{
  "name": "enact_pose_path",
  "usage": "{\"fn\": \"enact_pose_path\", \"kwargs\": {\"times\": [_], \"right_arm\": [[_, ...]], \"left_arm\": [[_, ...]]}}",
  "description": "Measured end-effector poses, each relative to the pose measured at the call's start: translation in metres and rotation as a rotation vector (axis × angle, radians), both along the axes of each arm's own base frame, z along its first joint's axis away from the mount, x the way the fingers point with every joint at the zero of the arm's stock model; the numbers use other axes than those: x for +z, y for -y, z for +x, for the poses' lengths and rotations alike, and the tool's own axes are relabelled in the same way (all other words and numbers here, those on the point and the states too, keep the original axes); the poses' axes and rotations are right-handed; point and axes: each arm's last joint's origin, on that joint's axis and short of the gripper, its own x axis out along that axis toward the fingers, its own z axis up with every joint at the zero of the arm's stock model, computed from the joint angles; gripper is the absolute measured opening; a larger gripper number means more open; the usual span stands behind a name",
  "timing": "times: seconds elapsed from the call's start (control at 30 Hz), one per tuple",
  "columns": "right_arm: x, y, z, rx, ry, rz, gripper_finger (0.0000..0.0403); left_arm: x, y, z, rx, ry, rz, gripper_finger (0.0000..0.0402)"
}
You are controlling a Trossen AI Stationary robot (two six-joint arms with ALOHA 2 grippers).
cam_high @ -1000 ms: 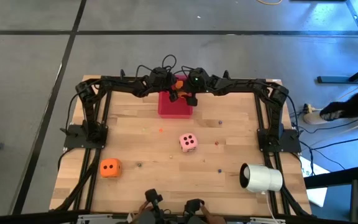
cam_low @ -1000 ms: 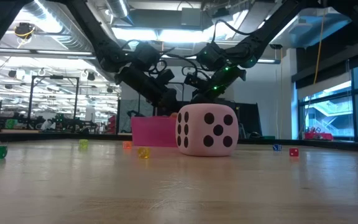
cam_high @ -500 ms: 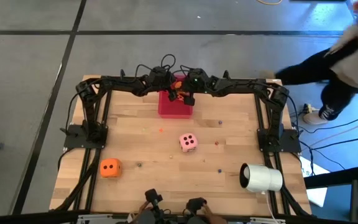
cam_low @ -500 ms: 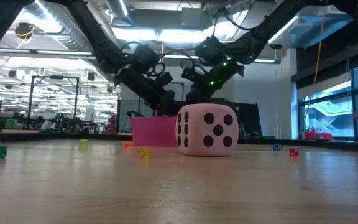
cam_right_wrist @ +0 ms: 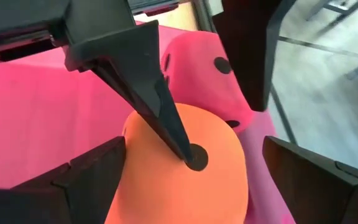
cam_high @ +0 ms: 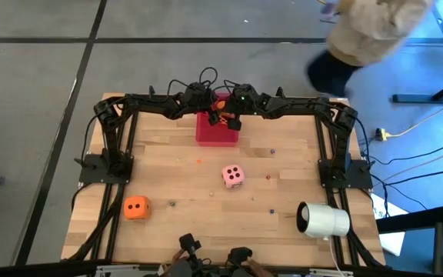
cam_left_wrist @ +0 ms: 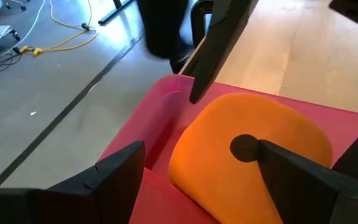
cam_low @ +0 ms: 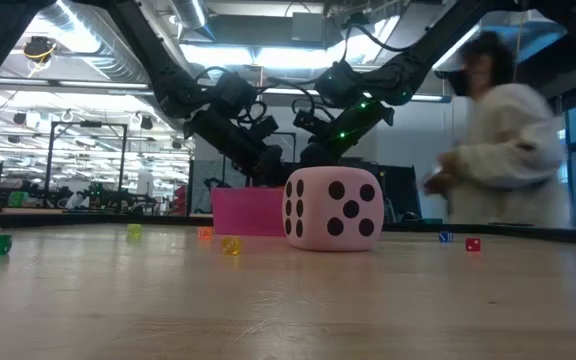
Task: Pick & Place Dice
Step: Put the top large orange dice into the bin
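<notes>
I keep both arms over the pink tray [cam_high: 215,132] at the far edge of the bench. The left gripper [cam_left_wrist: 191,186] has its fingers open around an orange die [cam_left_wrist: 253,155] in the tray; the right gripper [cam_right_wrist: 185,174] is wide open around it. A red die [cam_right_wrist: 219,81] is already inside. The pink die [cam_high: 233,175] and second orange die [cam_high: 136,207] remain on the bench [cam_high: 191,223].

We get four views; the high one looks straight down on the whole table [cam_high: 206,215]; the low one sits at tabletop level, facing across into the room, pale pink die [cam_low: 332,208] close up; both wrist views sit very near, sharing the orange die [cam_left_wrist: 253,155] in the tray [cam_right_wrist: 36,124].
</notes>
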Motion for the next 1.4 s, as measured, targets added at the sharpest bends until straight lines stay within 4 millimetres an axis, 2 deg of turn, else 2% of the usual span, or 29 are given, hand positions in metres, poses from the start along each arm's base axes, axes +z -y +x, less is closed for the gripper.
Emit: {"fn": "enact_pose_path", "kwargs": {"times": [0.13, 0.4, 0.7, 0.87, 1.0, 1.1, 1.2, 1.4], "right_arm": [[0.0, -0.003, 0.002, 0.014, 0.015, 0.034, 0.0377], [-0.001, -0.004, 0.001, -0.157, -0.021, -0.033, 0.0377], [0.0, -0.009, 0.003, -0.13, -0.029, -0.04, 0.0377], [0.015, -0.017, -0.001, -0.117, -0.031, -0.053, 0.0377], [0.029, -0.02, -0.007, -0.179, -0.039, -0.073, 0.0377], [0.035, -0.023, -0.014, -0.214, -0.057, -0.045, 0.0377], [0.032, -0.029, -0.017, -0.202, -0.095, 0.051, 0.0377], [0.02, -0.053, -0.016, -0.053, -0.188, 0.222, 0.0377]], "left_arm": [[0.0, 0.0, 0.0, 0.001, 0.002, -0.005, 0.0306], [0.0, 0.0, 0.0, 0.012, 0.003, -0.002, 0.0306], [0.005, 0.001, -0.001, 0.008, 0.01, 0.006, 0.0306], [0.023, 0.006, -0.005, 0.0, 0.032, 0.035, 0.0306], [0.034, 0.013, -0.008, -0.01, 0.022, 0.015, 0.0306], [0.035, 0.022, -0.007, -0.069, 0.004, -0.025, 0.0306], [0.03, 0.034, -0.002, -0.203, -0.043, -0.051, 0.0306], [0.023, 0.055, 0.009, -0.37, -0.199, 0.088, 0.0306]]}}
